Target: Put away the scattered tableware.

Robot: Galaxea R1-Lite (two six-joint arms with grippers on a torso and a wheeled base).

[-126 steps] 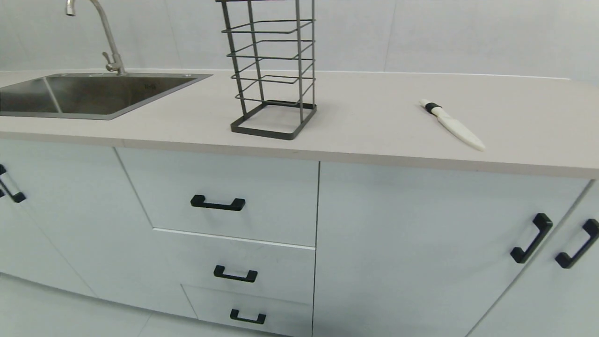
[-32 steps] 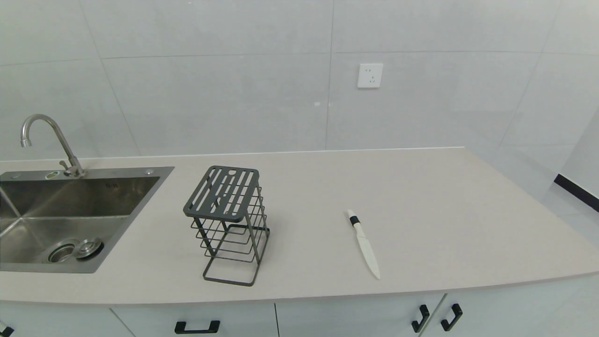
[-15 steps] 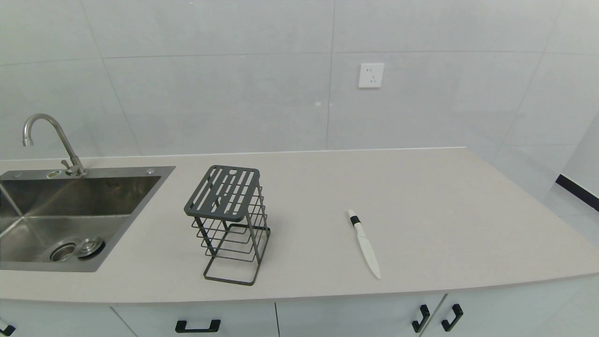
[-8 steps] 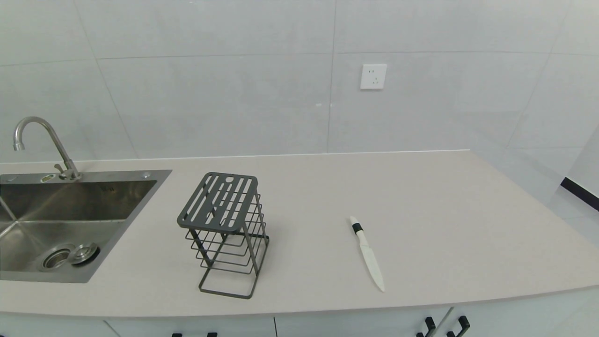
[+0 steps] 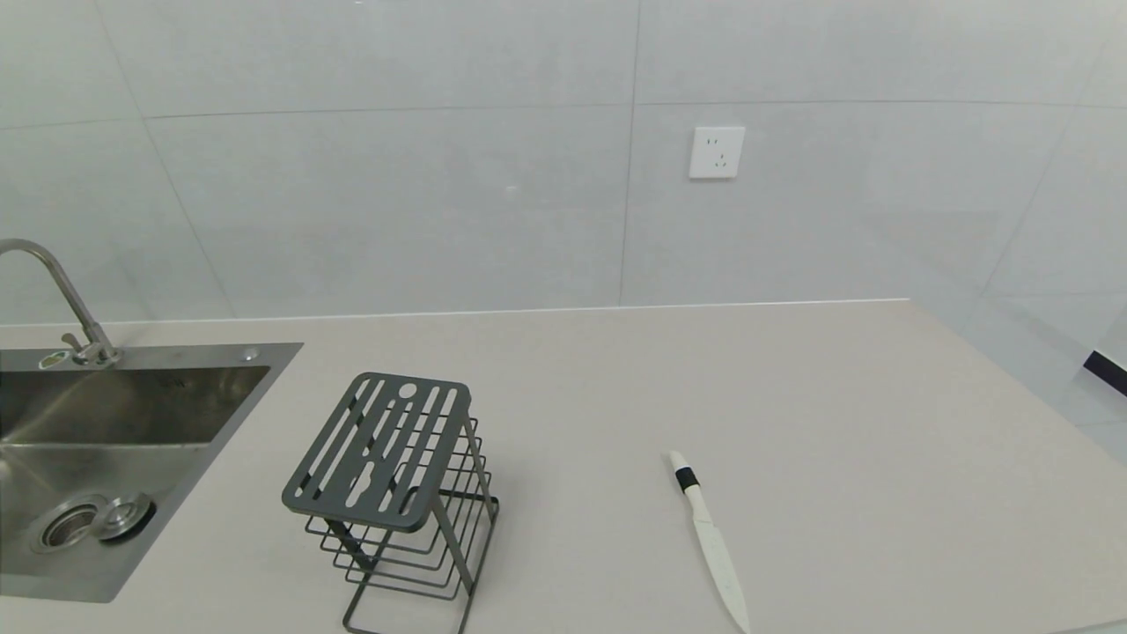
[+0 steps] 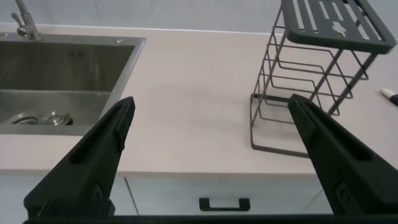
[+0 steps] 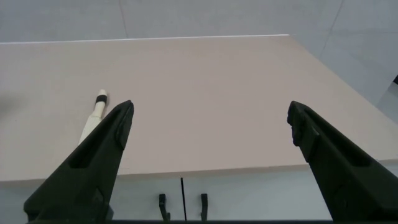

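Across the last half second the whole head view shifts: sink, rack and knife all sit lower and larger in frame. The camera is judged to have moved closer to the desk [image 5: 836,423]; the things themselves are not taken as displaced.

- Left fingers [image 6: 93,162]: spread wide, nothing held. They are held out in front of the desk edge, with the stretch between sink and rack framed between them.
- Sink [image 5: 141,401]: set into the desk at the left end.
- Rack [image 5: 377,453]: dark wire, slotted top plate, upright on the desk just to the right of the sink. No tableware is seen in its slots.
- Knife [image 5: 704,528]: white with a black band, flat on the desk to the right of the rack and apart from it. The handle is toward the wall, the tip toward the near edge.
- Right fingers [image 7: 93,162]: spread wide, nothing held. The knife handle shows just beyond one of them.

Judgement: the hands are still far from the knife and no grasp is begun. The knife is better placed for the right arm.
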